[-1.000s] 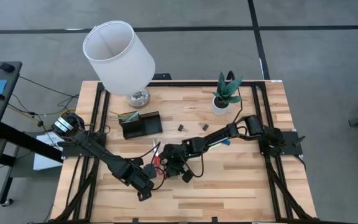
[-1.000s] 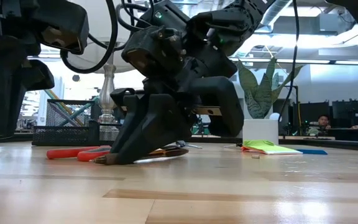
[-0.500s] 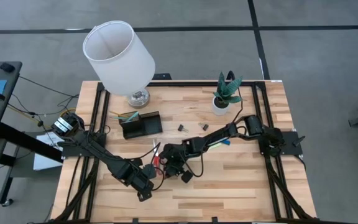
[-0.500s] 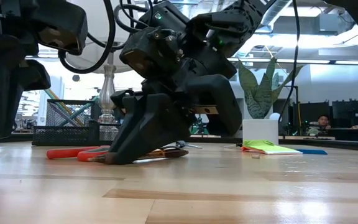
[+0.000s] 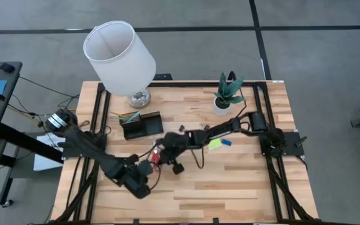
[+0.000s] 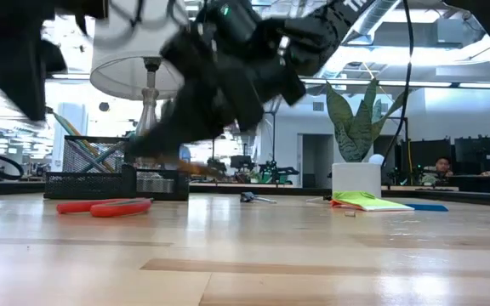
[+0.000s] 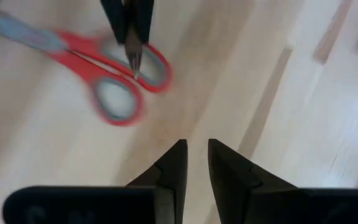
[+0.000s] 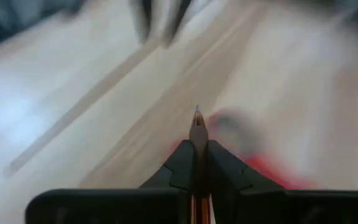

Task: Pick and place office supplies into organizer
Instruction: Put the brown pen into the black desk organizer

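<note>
A light wooden table [image 5: 242, 181] carries a white-shaded lamp [image 5: 119, 51], a potted plant [image 5: 225, 94], the black organizer [image 5: 141, 126], red-handled scissors [image 6: 103, 206], a lime-green sticky-note pad [image 5: 214, 144] and a blue eraser [image 5: 227, 142].

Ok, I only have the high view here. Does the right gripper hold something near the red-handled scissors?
Observer: Yes. The right wrist view shows the right gripper shut on a copper-coloured pen.
Operator: Is the pen off the table?
Observer: Yes. In the low view it hangs in the air, while the red-handled scissors lie flat on the light wooden table.
Operator: And the left gripper?
Observer: The left wrist view shows the left gripper empty, with a narrow gap between its fingers.
</note>
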You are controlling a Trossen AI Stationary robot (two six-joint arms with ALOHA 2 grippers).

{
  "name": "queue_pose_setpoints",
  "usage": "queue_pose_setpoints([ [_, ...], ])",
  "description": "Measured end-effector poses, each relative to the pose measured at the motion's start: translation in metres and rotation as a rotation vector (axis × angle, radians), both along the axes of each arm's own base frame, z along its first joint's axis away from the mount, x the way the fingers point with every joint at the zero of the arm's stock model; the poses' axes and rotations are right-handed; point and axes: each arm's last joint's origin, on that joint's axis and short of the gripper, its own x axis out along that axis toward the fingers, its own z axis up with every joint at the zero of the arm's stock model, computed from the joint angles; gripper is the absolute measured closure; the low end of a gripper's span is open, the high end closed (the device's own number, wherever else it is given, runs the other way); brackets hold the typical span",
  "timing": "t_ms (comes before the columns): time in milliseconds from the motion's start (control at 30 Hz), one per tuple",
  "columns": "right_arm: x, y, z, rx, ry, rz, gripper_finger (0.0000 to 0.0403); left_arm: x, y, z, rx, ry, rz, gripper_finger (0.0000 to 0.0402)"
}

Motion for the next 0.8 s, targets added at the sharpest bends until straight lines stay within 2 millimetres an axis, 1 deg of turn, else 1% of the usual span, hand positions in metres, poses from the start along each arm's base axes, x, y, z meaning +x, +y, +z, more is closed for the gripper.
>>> queue_pose_setpoints([
  [67,0.001,-0.006,0.015,0.023,-0.04,-0.043,0.0384,-0.011,0.002,0.019,0.069,-0.036,0.026,0.0347],
  [133,0.002,-0.011,0.026,0.05,-0.067,-0.088,0.0384,-0.024,0.005,0.037,0.136,-0.069,0.063,0.0347],
  [200,0.002,-0.016,0.042,0.076,-0.118,-0.103,0.0384,-0.037,0.008,0.053,0.191,-0.125,0.091,0.0347],
  [267,0.004,-0.021,0.064,0.093,-0.245,-0.107,0.0379,-0.05,0.012,0.066,0.244,-0.188,0.107,0.0347],
  [333,0.006,-0.026,0.088,0.111,-0.409,-0.109,0.0375,-0.062,0.015,0.076,0.292,-0.255,0.117,0.0347],
  [400,0.007,-0.031,0.105,0.13,-0.58,-0.101,0.0376,-0.072,0.02,0.085,0.335,-0.326,0.125,0.0347],
  [500,0.004,-0.042,0.127,0.158,-0.823,-0.033,0.0382,-0.084,0.024,0.097,0.376,-0.429,0.127,0.0347],
  [567,0.003,-0.053,0.132,0.194,-0.936,-0.016,0.0383,-0.09,0.025,0.102,0.389,-0.483,0.121,0.0347],
  [600,0.003,-0.059,0.13,0.211,-0.961,-0.012,0.0382,-0.092,0.025,0.105,0.399,-0.505,0.111,0.0347],
  [700,0.01,-0.076,0.111,0.23,-1.012,-0.035,0.0375,-0.097,0.026,0.11,0.447,-0.557,0.081,0.0347],
  [800,0.023,-0.089,0.101,0.244,-1.098,-0.054,0.0375,-0.099,0.027,0.112,0.505,-0.587,0.058,0.0347],
])
